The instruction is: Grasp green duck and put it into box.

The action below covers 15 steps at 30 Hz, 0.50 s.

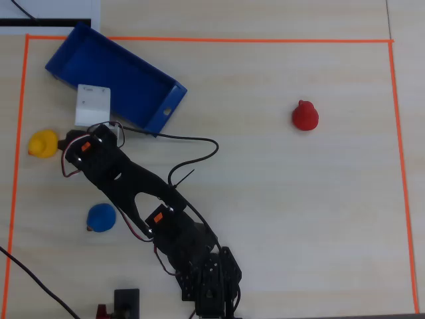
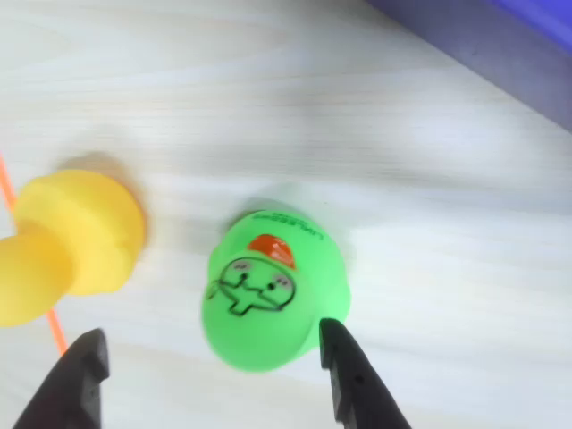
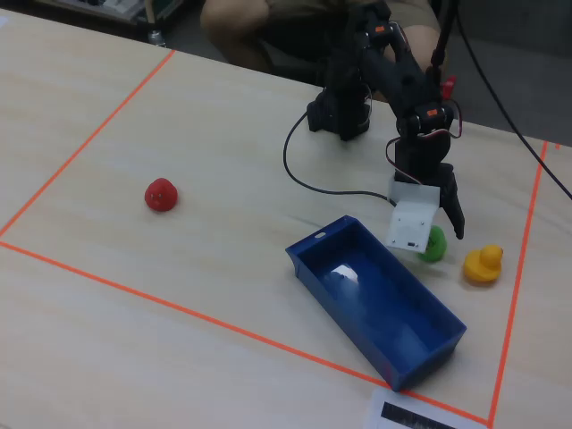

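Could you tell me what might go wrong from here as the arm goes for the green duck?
1. In the wrist view the green duck sits off-centre between the open jaws of the gripper, almost against the right one, so closing may push it aside rather than clamp it.
2. The yellow duck lies close on the left and could be nudged by the left jaw.
3. The box stands right beside the gripper in the fixed view, so its wall could be clipped.

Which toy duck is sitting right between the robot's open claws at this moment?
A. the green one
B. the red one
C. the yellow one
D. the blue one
A: in the wrist view the green duck lies on the table between the two dark fingertips of the open gripper, while the yellow duck sits off to the left of it.
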Available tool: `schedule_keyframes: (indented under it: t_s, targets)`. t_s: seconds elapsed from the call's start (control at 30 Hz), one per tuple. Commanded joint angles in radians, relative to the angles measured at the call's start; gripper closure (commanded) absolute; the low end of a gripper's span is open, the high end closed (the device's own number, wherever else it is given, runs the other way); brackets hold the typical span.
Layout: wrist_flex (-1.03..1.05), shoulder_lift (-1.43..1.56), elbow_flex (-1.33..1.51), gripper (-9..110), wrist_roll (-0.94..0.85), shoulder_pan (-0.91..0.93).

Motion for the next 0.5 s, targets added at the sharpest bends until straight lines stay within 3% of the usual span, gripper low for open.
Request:
schedule_keyframes:
  t_s: [0.0, 0.1, 0.17, 0.47]
  targets:
    - [-0.043, 0.002, 0.011, 72, 0.000, 0.008]
    - [-0.064, -0.008, 0.025, 82, 0.005, 0.008]
    - [-0.081, -0.014, 0.031, 101, 0.014, 0.009]
    - [0.054, 0.100, -0.066, 101, 0.038, 0.054]
